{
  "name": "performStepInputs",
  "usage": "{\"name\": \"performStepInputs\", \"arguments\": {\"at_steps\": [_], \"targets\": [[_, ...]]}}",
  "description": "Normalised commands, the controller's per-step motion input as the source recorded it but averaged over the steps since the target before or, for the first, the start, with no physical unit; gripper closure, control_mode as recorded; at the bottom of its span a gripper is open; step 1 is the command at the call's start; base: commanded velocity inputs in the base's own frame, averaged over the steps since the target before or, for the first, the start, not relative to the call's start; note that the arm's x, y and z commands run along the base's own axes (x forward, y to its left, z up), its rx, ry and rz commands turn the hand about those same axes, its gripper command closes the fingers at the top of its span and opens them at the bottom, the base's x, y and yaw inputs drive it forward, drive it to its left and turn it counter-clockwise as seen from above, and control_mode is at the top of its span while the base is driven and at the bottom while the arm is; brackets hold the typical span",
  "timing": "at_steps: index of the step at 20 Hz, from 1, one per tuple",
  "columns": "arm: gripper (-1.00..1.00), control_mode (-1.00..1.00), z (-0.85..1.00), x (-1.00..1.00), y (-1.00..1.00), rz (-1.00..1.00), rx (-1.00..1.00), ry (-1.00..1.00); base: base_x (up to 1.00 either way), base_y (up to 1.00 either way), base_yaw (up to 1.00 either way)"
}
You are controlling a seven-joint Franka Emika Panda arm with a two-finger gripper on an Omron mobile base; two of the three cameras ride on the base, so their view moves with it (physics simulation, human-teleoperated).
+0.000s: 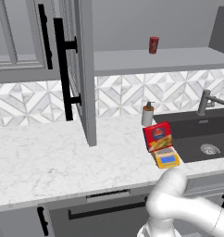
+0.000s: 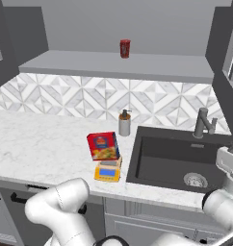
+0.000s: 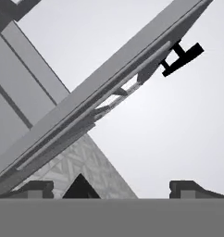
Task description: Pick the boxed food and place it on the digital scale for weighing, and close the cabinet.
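The boxed food [image 1: 158, 137] [image 2: 103, 146], red-fronted with a yellow food picture, rests tilted on the rear of the yellow digital scale [image 1: 167, 159] [image 2: 108, 170]; the scale's blue display sticks out in front of it. The grey cabinet stands open: its left door [image 1: 84, 69] swings out over the counter, with a black bar handle [image 1: 63, 69]. In the hand view my gripper [image 3: 111, 189] is open with nothing between its fingertips [image 3: 33, 187]. It faces a cabinet door edge [image 3: 109, 97] running diagonally, with a black handle [image 3: 181, 58] at the upper right.
A small red can [image 1: 153, 45] [image 2: 124, 48] stands on the cabinet's inner shelf [image 1: 178, 60]. A grey soap dispenser [image 1: 147, 114] [image 2: 124, 123] stands behind the box. The dark sink [image 2: 176, 163] with its faucet [image 2: 202, 122] lies right of the scale. White marble counter [image 1: 44, 157] stretches left.
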Motion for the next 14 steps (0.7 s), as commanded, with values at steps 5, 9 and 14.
{"name": "performStepInputs", "arguments": {"at_steps": [5, 9, 14], "targets": [[-1.0, -1.0, 0.41, -0.25, -0.54, -0.02, 0.08, 0.03, 0.0, 0.0, 0.0], [-1.0, -1.0, 0.95, -0.27, 0.03, -0.01, 0.0, -0.11, 0.0, 0.0, 0.0], [-1.0, -1.0, 0.92, -0.27, 0.24, 0.0, -0.01, -0.12, 0.0, 0.0, 0.0]]}}
